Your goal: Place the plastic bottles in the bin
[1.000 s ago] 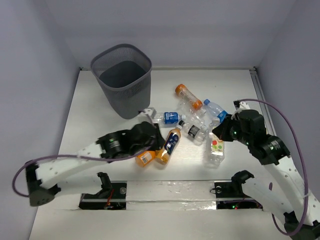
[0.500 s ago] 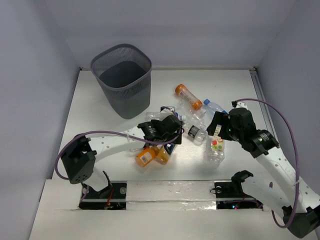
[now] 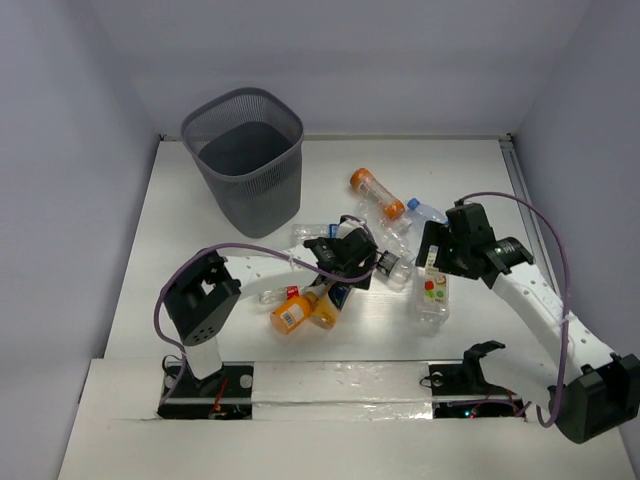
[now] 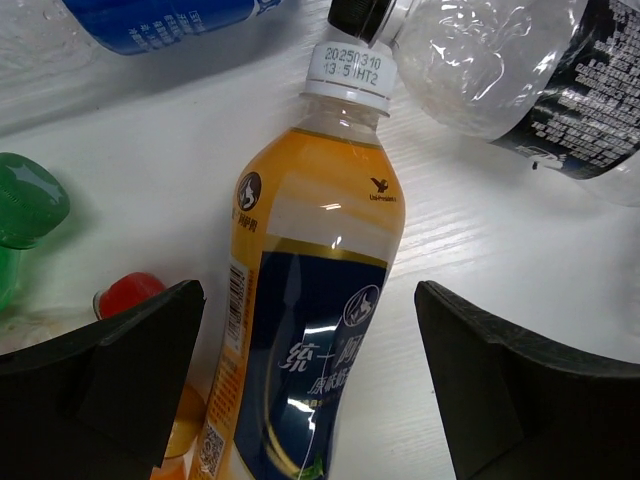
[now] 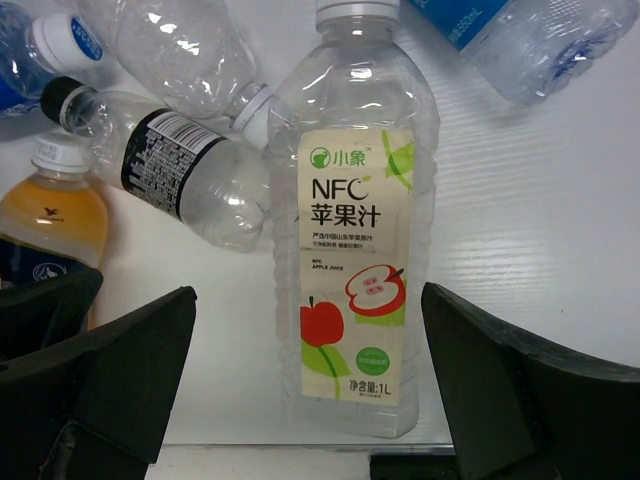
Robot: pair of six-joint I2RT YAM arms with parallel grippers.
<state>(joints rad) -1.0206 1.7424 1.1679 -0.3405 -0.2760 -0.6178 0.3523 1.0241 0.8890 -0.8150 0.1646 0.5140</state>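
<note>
Over the last second the left arm has been shifted a little further into the middle of the heap. The left gripper (image 3: 345, 262) is now set over the orange tea bottle (image 4: 320, 330). The right gripper (image 3: 436, 262) has been drawn in from the right side of the frame and is placed over the apple-juice bottle (image 5: 360, 250). Both grippers are spread wide, with a finger seen on either side of the bottle in each wrist view, and nothing is held. Two grasps are therefore judged to be lined up at once (closing and lifting are not yet done).

The plastic bottles (image 3: 392, 266) are laid on their sides on the white worktop (image 3: 470, 180), clustered from the centre to the centre-right of the overhead frame. The tea bottle is empty, wrapped in an orange-tinted and dark blue label and closed with a white date-stamped cap. That cap is just beside the black cap of the black-labelled bottle (image 4: 560, 90). The apple-juice bottle is clear and apparently empty, and a cream label with a red apple is shown on it. The bin (image 3: 250, 190) is stood upright at the upper left, right next to the heap. No bottle can be made out inside it (the interior is dark).
</note>
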